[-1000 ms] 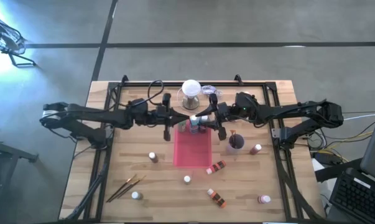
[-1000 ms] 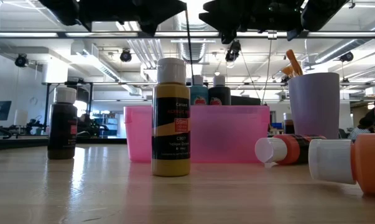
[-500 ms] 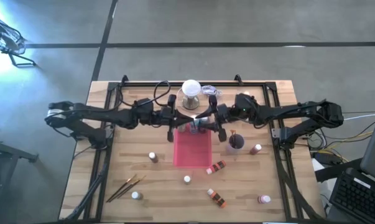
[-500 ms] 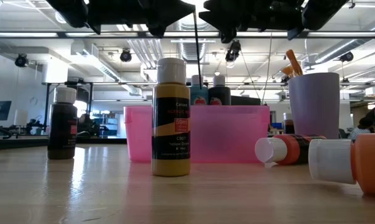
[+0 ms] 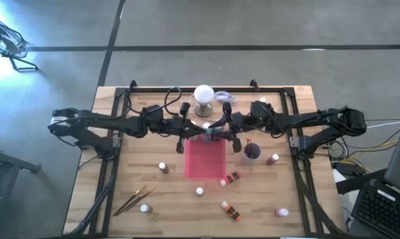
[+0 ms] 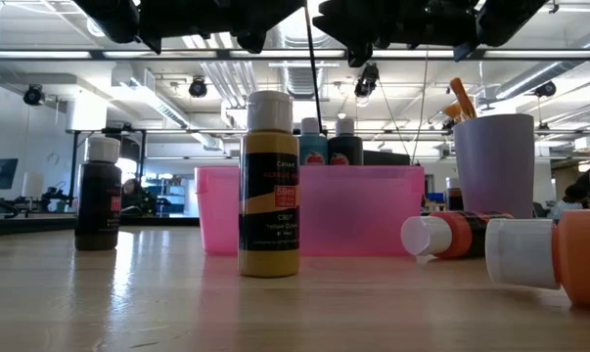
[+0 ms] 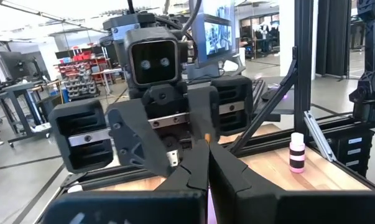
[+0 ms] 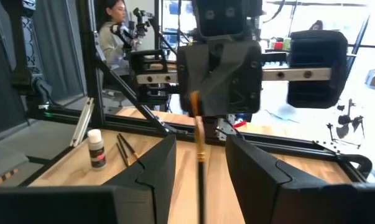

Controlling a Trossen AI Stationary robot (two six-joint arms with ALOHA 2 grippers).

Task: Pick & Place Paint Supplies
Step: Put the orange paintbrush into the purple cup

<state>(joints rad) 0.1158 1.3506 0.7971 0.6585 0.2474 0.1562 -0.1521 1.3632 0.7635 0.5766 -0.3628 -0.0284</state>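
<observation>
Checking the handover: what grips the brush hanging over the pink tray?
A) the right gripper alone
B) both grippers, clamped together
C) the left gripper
C: the left gripper is shut on the brush, while the right gripper has its fingers open on either side of it.

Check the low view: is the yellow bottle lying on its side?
No, the yellow bottle stands upright on the table, white cap on top.
</observation>
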